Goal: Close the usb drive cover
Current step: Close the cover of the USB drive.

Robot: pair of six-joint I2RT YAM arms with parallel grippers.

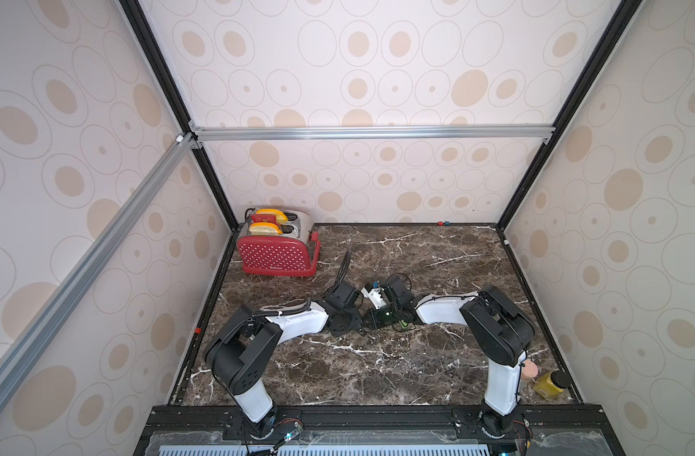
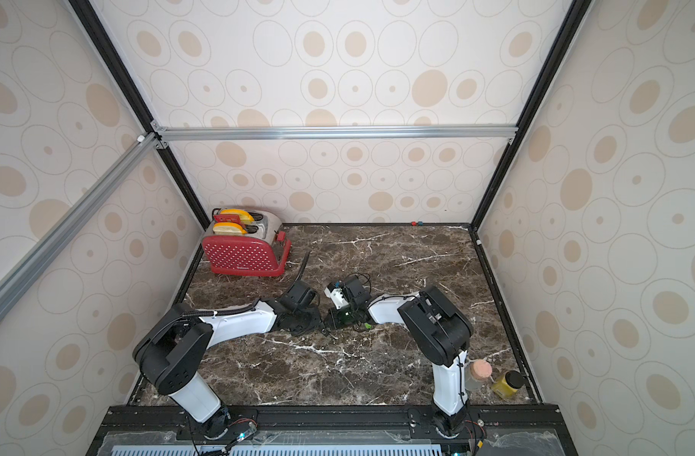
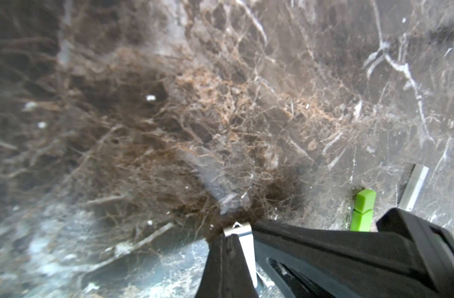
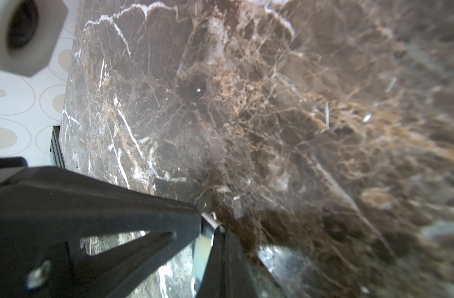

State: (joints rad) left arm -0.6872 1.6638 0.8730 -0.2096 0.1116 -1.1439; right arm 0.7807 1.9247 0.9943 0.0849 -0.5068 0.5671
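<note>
A silvery metal cover marks the task's thing: the small whitish usb drive is between the two grippers' tips, low over the dark brown marble-patterned bench [image 1: 416, 367], near its middle. The left jaws and the right jaws are both closed, and I cannot tell whether they grip it. A thin silvery strip shows at each pair of tips, and I cannot tell whether it belongs to the fingers.

The risks, as I judge them:
- **Striking the bench:** the drive is small and low, so closed jaws coming down there would probably hit the bench or flick it away.
- **Sliding instead of closing:** the glossy bench gives little friction, so without a firm grip a one-sided push on the cover would likely slide the whole drive. One arm probably has to brace it.
- **Arms colliding:** the two arms sit very near each other, so a reach by either could clip the other.

The lime-green thing near the drive is a smooth, squared block in two segments with a seam across it. A flat silvery bar [image 3: 415, 185] lies near it, half hidden; I cannot tell what it is. The bench is polished and veined with white. A red white-dotted metal toaster [image 1: 276, 252] holding yellow bread slices stands well apart, in the back left corner.
</note>
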